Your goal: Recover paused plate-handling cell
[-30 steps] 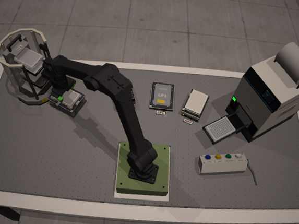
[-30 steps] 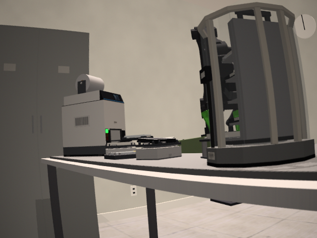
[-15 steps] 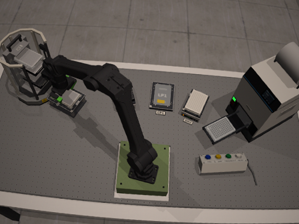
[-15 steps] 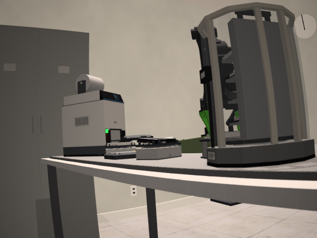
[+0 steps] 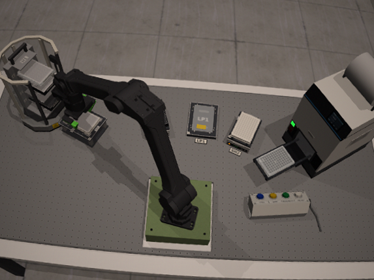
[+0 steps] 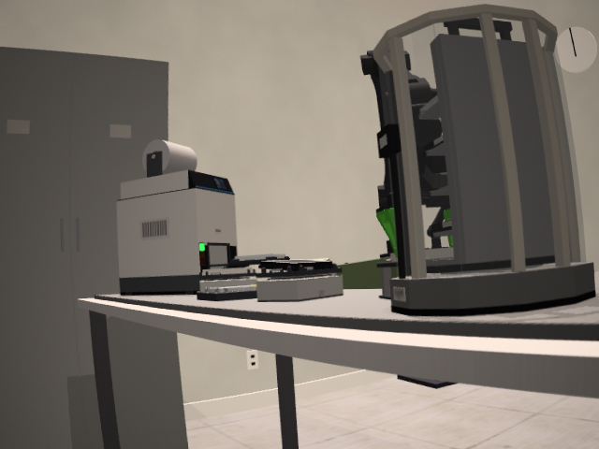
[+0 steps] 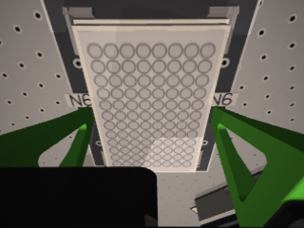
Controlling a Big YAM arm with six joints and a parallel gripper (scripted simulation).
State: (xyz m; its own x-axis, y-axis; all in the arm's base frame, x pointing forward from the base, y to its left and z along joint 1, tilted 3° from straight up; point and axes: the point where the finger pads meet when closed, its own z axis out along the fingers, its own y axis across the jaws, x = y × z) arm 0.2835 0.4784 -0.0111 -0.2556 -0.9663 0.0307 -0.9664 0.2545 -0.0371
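A white well plate (image 7: 151,90) (image 5: 89,122) lies flat inside the recovery nest N6 (image 7: 66,52) (image 5: 95,131), in front of the plate hotel H1 (image 5: 6,55) (image 6: 483,159). My gripper (image 7: 152,113) (image 5: 84,113) is open just above the plate's near end. Its green fingers stand on either side of the plate and clear of it. Another plate (image 5: 36,71) sits in an upper slot of H1. A plate (image 5: 275,160) lies on the tray of the sealer SEAL (image 5: 345,111) (image 6: 174,232). A white plate (image 5: 246,127) rests on a shaker.
The lid park LP1 (image 5: 202,119) stands mid-deck. The operator panel PANEL (image 5: 277,207) with its blue, yellow, green and white keys is at the front right. My arm hides a device near the deck's middle. My base (image 5: 179,212) is at the front centre.
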